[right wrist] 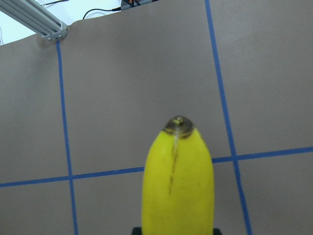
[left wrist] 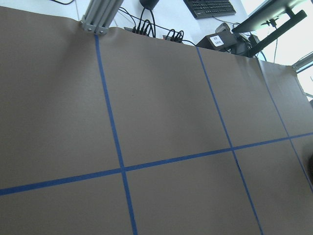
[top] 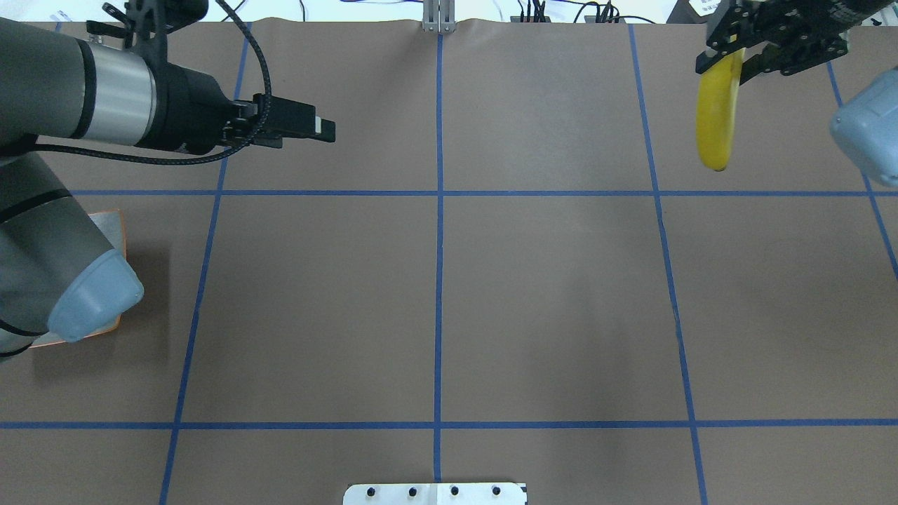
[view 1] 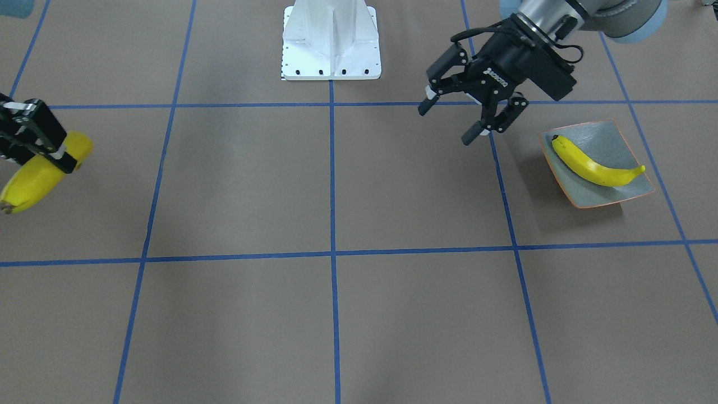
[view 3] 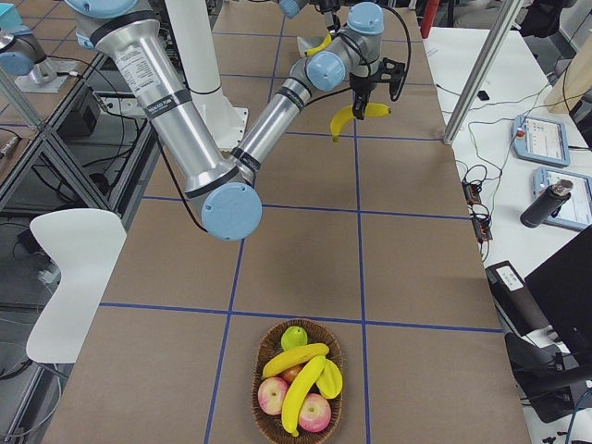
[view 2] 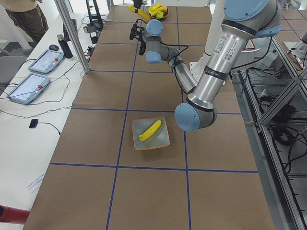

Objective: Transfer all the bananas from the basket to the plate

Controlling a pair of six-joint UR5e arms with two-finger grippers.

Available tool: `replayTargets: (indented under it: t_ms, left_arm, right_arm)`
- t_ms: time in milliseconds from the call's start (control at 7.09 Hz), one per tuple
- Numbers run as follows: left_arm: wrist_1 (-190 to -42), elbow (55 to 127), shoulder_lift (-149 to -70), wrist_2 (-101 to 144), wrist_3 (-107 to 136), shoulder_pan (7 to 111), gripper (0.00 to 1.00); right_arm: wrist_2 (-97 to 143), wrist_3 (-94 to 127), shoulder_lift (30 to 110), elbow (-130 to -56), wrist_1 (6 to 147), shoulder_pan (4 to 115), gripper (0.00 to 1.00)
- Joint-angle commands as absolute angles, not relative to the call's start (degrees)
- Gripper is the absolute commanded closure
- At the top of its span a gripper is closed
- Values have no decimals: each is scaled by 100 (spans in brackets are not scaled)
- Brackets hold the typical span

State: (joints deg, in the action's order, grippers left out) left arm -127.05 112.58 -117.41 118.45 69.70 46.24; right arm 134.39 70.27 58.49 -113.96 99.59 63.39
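Right gripper [top: 729,63] clamped on a banana [top: 715,116], hanging above the table [top: 547,280], left gripper [view 1: 449,122] spread wide and empty near the plate [view 1: 622,140], second banana [view 1: 594,168] lying across the plate, more bananas [view 3: 303,393] in the basket [view 3: 326,331]

Lettering [view 1: 497,77] on the left pincer [view 1: 447,122] reads Robotiq.

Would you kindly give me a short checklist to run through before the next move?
1. Right gripper grips the lifted yellow banana: ok, shut on it.
2. Left gripper free: ok, open, empty.
3. Room on the squarish grey-green, orange-rimmed plate: ok, one banana lies there, bare surface beside it.
4. Left gripper away from plate: ok, apart.
5. Brown wicker basket emptied: not ok, bananas remain.
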Motion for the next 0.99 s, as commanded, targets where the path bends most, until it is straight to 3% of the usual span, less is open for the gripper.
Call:
replayTargets:
  t_ms: [0,847]
  left_arm:
    - [-12850,11163,-11987,11848,6979,4466,0]
    - [-13833,10495,-12498,11830,6996,3912,0]
  right_arm:
    - [13141,8442,5328,-11330,9975,5733,100]
    - [12824,9833,4264,-11030,10002,5054,100]
